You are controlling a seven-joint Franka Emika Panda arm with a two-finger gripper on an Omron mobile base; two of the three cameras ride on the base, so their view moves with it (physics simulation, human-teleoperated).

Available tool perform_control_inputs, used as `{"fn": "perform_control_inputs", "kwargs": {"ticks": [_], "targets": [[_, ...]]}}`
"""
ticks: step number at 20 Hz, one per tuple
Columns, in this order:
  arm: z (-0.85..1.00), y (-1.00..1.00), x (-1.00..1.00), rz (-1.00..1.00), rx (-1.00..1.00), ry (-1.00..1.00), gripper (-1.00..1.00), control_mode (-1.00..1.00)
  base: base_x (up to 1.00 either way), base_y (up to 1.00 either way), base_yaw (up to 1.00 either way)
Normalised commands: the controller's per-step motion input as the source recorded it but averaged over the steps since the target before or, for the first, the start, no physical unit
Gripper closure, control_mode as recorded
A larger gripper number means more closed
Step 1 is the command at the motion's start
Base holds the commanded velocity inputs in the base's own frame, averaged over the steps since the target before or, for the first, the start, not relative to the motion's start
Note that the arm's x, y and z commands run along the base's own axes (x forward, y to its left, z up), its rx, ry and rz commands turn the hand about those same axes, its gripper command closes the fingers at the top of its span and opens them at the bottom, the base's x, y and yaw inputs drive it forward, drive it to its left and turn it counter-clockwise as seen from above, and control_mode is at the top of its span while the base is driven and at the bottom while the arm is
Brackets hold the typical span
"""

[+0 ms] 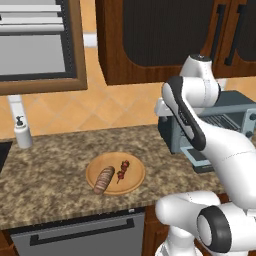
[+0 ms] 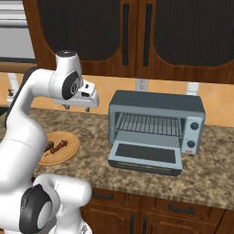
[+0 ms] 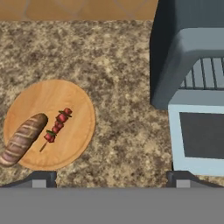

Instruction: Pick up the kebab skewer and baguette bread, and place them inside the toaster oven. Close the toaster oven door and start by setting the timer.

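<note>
**Hand open above the bench, food on the board, oven door down**

My hand (image 2: 77, 108) hangs in the air over the speckled stone bench (image 1: 55, 150), between the round wooden board (image 3: 78, 105) and the toaster oven (image 2: 157, 106). My fingers are spread wide and grasp nothing; their two dark tips (image 3: 43, 178) rise far apart at the bottom of the hand view, one below the board and the other below the oven door.

The baguette bread (image 3: 22, 139) lies on the left part of the board, a brown loaf with pale slashes, set at a slant. Just beside it, on the middle of the board, lies the kebab skewer (image 3: 56, 127), a thin stick with small red chunks, also slanted and roughly parallel to the loaf. From here I can tell that the two do not touch.

The toaster oven stands on the bench to the right of the board, well apart from it, under dark wooden cabinets (image 2: 137, 32). The toaster oven door (image 2: 145, 157) is folded down flat in front of the opening, its dark glass facing up. The wire rack (image 2: 149, 124) inside is bare. Two round knobs (image 2: 195, 126) sit one above the other on the oven's right front panel.

A white soap dispenser (image 1: 21, 133) stands at the far left of the bench, near the wall.
</note>
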Motion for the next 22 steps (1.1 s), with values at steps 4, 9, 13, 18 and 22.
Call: {"fn": "perform_control_inputs", "kwargs": {"ticks": [4,9,13,18,22], "targets": [[0.0,0.0,0.0,0.0,0.0,0.0,-1.0,1.0,0.03,-0.01,0.0],[0.0,0.0,0.0,0.0,0.0,0.0,-1.0,1.0,0.0,0.0,0.0],[0.0,0.0,0.0,0.0,0.0,0.0,-1.0,1.0,0.0,0.0,0.0],[0.0,0.0,0.0,0.0,0.0,0.0,-1.0,-1.0,0.0,0.0,0.0],[0.0,0.0,0.0,0.0,0.0,0.0,-1.0,-1.0,0.0,0.0,0.0]]}}
